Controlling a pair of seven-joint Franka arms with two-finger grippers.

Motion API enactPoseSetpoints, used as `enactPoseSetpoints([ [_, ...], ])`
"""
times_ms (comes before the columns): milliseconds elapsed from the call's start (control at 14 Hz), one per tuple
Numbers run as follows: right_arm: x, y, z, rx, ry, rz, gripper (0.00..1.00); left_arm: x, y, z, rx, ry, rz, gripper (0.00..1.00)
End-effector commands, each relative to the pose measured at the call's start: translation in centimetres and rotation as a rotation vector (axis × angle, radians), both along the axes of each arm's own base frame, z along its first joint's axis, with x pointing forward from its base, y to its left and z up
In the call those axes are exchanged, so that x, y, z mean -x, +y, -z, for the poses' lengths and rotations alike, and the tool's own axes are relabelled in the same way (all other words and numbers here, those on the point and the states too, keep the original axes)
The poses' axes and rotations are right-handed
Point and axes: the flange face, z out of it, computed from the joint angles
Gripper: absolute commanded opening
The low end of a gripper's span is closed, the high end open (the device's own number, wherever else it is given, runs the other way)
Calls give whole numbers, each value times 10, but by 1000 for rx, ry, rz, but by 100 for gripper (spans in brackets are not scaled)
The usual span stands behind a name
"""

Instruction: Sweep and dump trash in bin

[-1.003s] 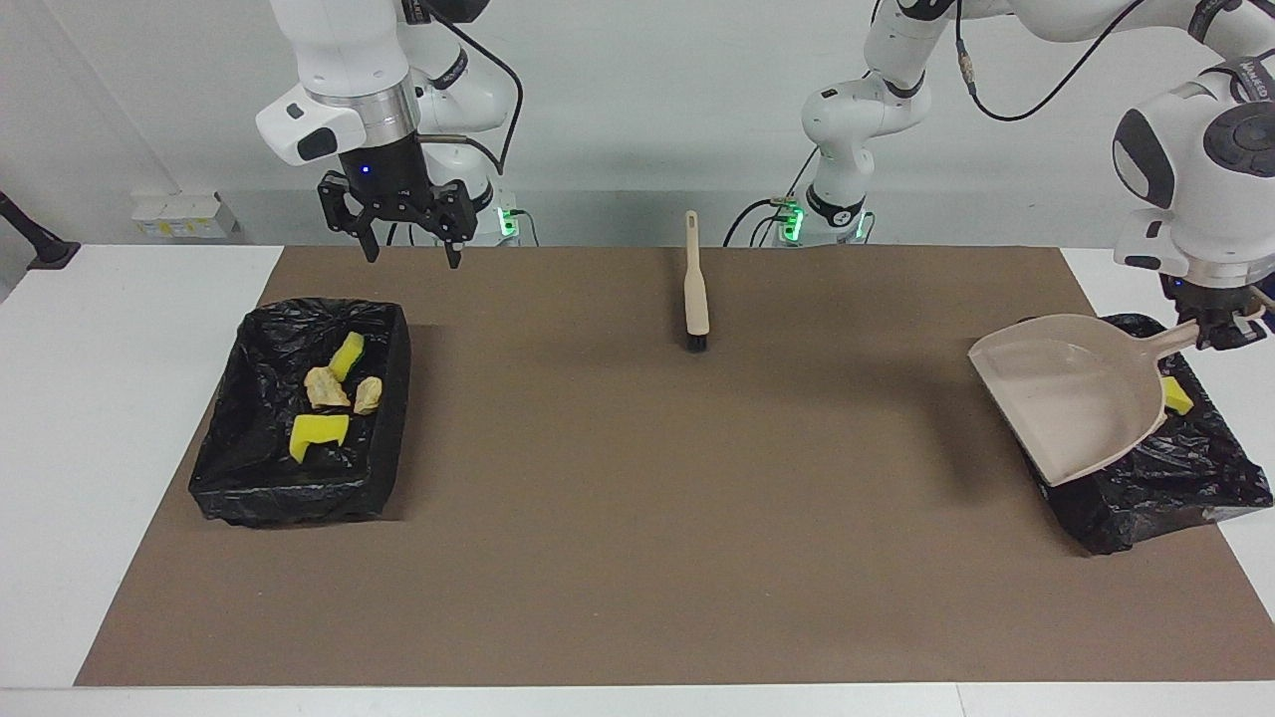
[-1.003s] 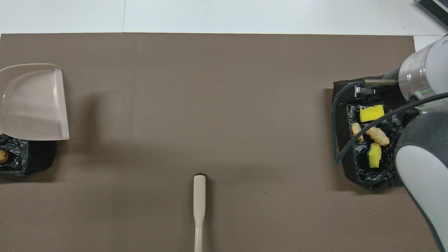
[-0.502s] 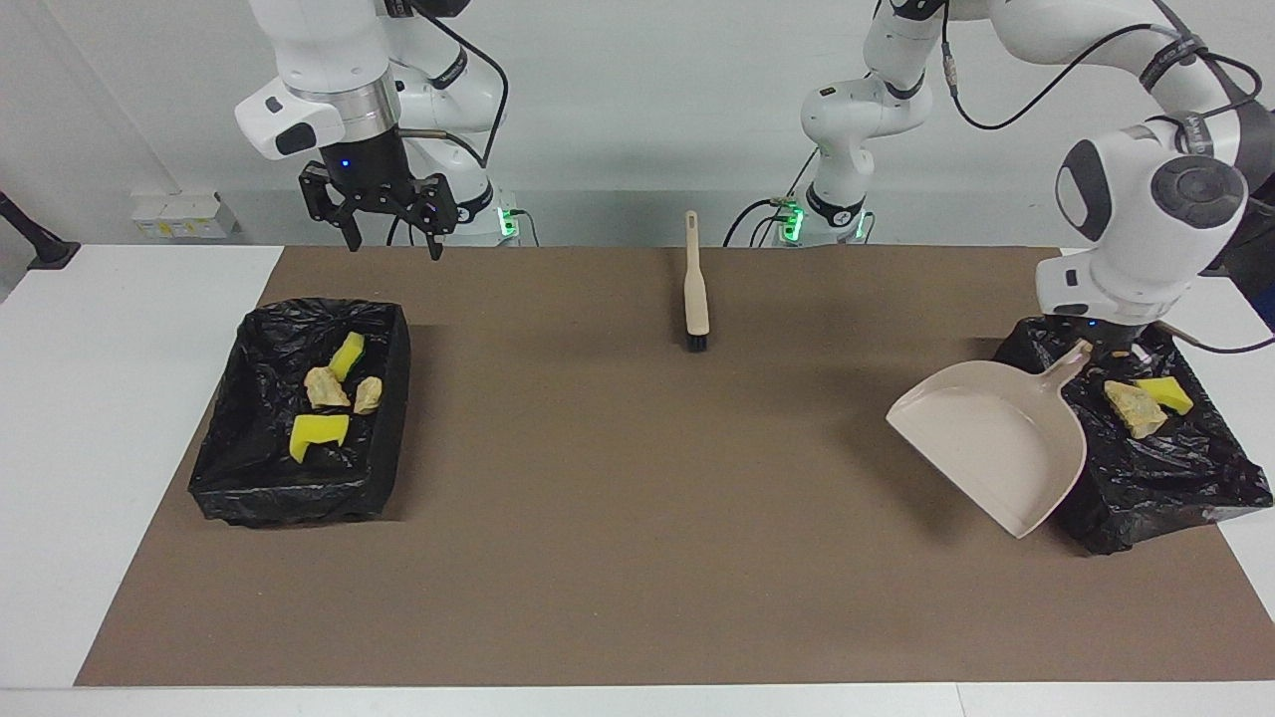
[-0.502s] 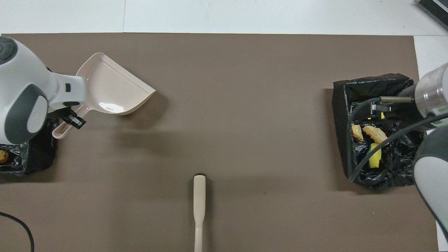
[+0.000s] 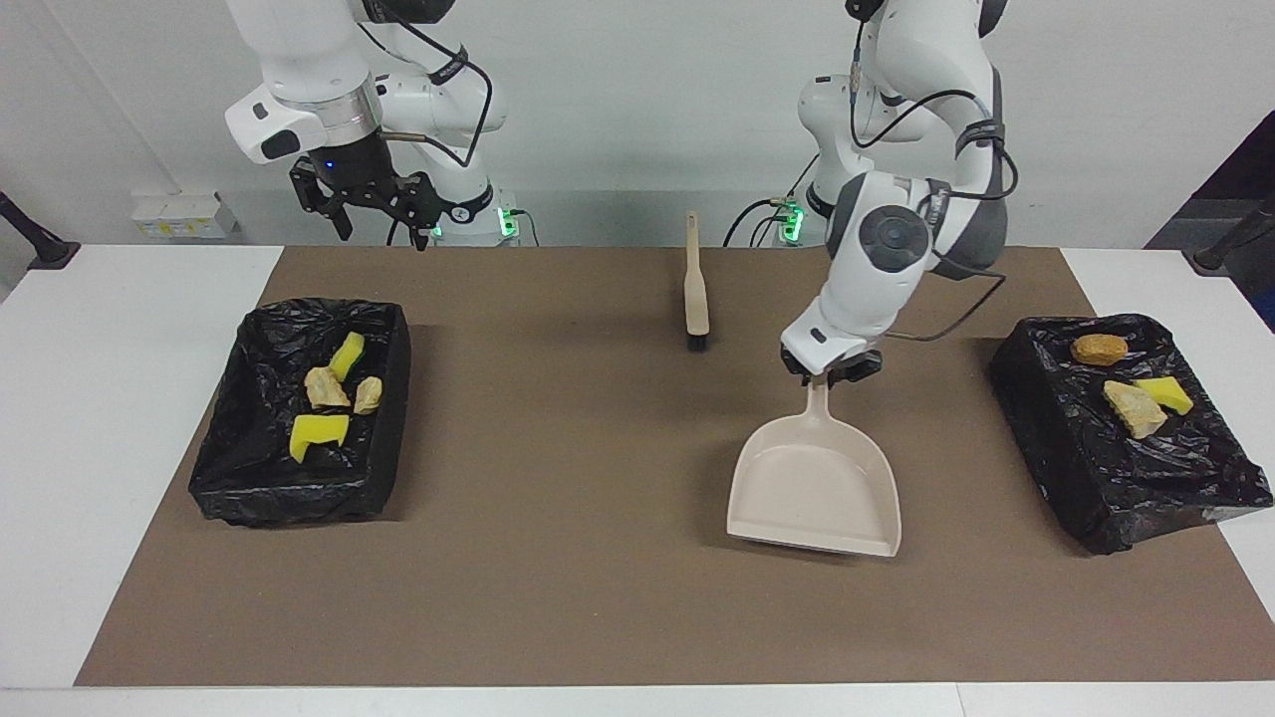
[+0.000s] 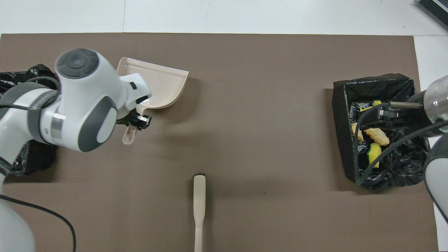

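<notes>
**Dustpan emptied, being set back on the bench**

Facing view: the left tool (image 5: 832, 372) is clamped on the handle of the dustpan (image 5: 815, 488), which looks empty. The trash (image 5: 1134, 406) lies in the bin (image 5: 1116, 478) at the left arm's end, more scraps (image 5: 329, 393) in the other bin (image 5: 289, 478). The right tool (image 5: 379, 204) waits up near its base, fingers apart. The brush (image 5: 695, 299) lies idle.

Overhead view: brown mat (image 6: 259, 105) over a white bench (image 6: 245, 15), swept clean; I'd say what's left is lowering and letting go of the pan.
</notes>
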Motion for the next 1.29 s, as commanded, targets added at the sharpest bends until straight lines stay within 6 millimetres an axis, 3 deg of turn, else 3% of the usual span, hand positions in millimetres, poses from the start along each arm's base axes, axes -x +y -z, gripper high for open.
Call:
enactPoseSetpoints([
  [0,4,-3,0,-24,-21,-25,100,8,-36,15,48,-21,-96,0],
  [143,4,-2,0,-24,-19,-27,100,16,-65,34,59,-33,-113,0],
  [358,3,-2,0,-25,-22,-27,100,20,-83,59,52,-27,-144,0],
  [430,4,-2,-1,-26,-24,-26,100,18,-78,56,51,-26,-155,21],
  [502,3,-2,0,-26,-22,-26,100,18,-74,46,46,-25,-172,99],
  [788,0,0,-1,-35,-44,-28,100,-5,-16,-20,50,-61,-245,100],
  [1075,0,-1,-1,-35,-43,-26,100,-36,91,-69,70,-125,-283,100],
  [1218,-1,-1,0,-36,-46,-27,100,-40,147,-94,72,-141,-226,100],
])
